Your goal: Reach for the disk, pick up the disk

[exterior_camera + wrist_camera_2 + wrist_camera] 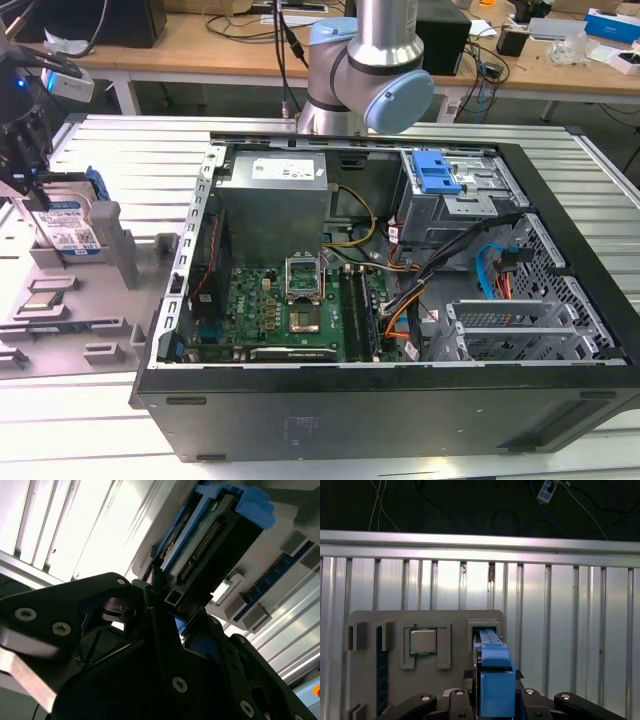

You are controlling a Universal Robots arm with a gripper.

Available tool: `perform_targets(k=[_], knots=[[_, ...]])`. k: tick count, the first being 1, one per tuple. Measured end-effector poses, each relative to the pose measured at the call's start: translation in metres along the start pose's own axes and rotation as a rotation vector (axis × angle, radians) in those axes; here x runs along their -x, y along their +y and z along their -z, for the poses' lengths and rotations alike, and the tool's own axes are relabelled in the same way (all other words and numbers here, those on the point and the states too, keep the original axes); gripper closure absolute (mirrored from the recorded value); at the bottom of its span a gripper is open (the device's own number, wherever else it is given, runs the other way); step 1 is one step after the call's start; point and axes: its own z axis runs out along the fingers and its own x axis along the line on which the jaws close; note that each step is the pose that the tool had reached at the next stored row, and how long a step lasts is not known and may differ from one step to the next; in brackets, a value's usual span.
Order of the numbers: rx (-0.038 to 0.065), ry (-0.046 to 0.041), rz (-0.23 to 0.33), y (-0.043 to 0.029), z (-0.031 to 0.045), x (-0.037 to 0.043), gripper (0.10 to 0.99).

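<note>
Where the ribbed aluminium bench (130,140) runs toward the exterior view's left, you will find the black claw (30,170) right at the disk (68,228), a flat silver metal hard drive with a white-and-blue label and a blue plastic carrier frame along its edges. The disk stands on edge in a slot of the flat grey moulded holder plate (60,300), its labelled face turned toward the exterior camera. In the first wrist view the claw (495,695) straddles the disk's blue frame (495,660), with black claw parts close on either side of it. You can tell from the second wrist view that the claw is clenched on the disk. In the second wrist view the disk (210,540) shows its dark connector end, framed in blue, running in between the claw's black links. Beside the disk's slot on the plate (455,620) lies a square silver processor chip (423,641) in its own recess. The open black computer case (400,400) with its green motherboard (290,310) sits just beside the plate, toward the exterior view's right.
</note>
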Motion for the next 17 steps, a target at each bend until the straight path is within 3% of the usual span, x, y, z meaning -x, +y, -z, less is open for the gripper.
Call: perform_targets(k=[5, 11, 14, 17], knots=[[0.0, 0.0001, 0.0, 0.0, 0.0028, 0.0, 0.718], [0.0, 0.0001, 0.0, 0.0001, 0.0206, 0.0, 0.718], [0.0, 0.0001, 0.0, -0.0001, 0.0372, -0.0001, 0.718], [0.0, 0.0001, 0.0, -0.0003, 0.0474, -0.0001, 0.718]])
